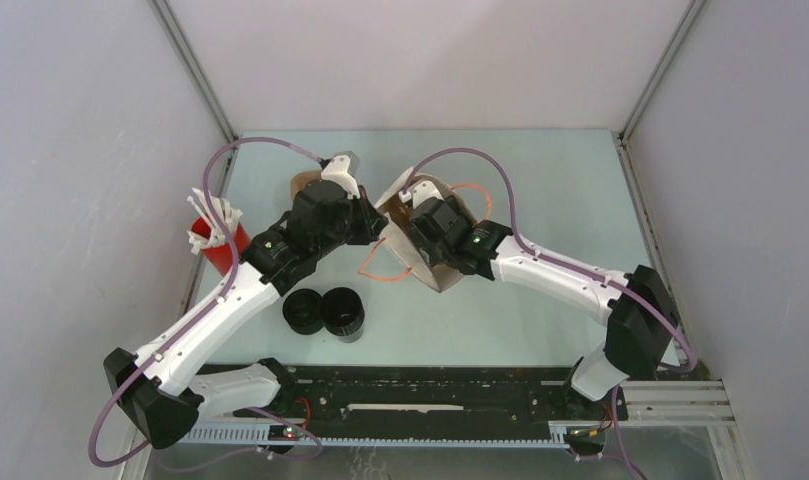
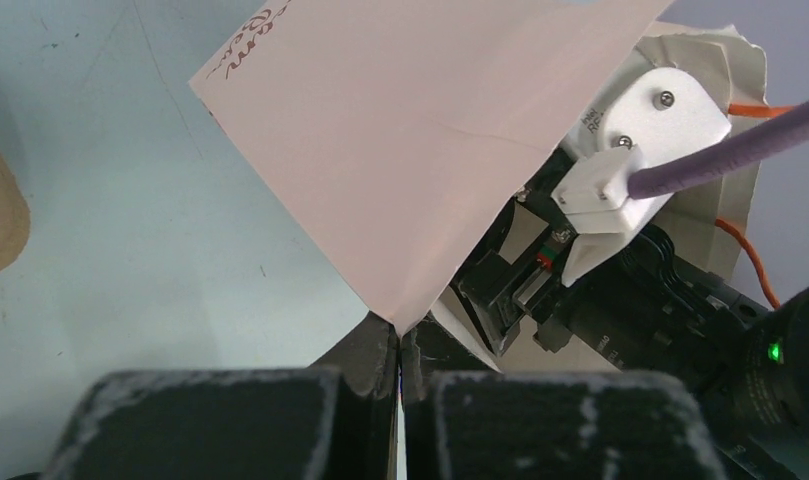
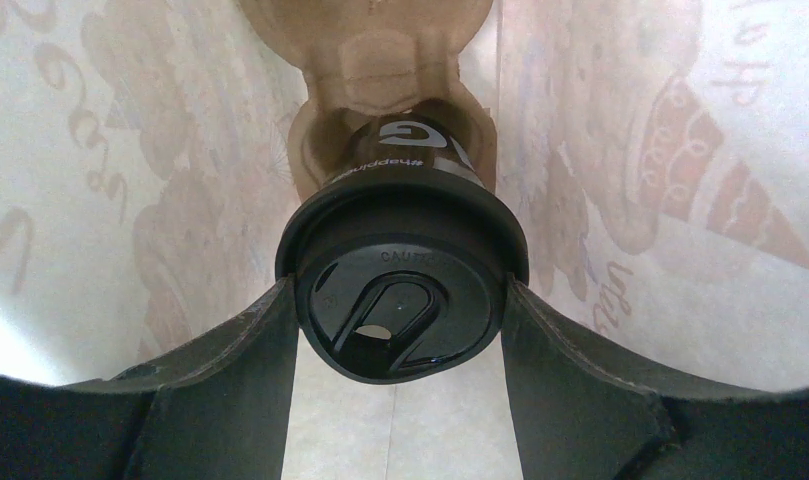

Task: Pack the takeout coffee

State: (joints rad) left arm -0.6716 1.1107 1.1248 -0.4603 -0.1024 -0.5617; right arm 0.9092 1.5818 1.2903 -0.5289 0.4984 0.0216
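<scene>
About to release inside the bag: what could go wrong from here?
1. The right gripper holds the takeout coffee cup only by its lid rim; the lid could pop off.
2. The left gripper pinches just one corner of the paper bag; a slip may collapse it onto the arm.
3. Unclear if the cup is seated in the pulp carrier; it might tip.

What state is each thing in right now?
White paper bag: rim pinched by shut left gripper.
Black lidded takeout cup: inside bag, gripped by right gripper.
Two more black round cups: upright, outside bag.
Red cup holding white sticks: upright, untouched.
</scene>
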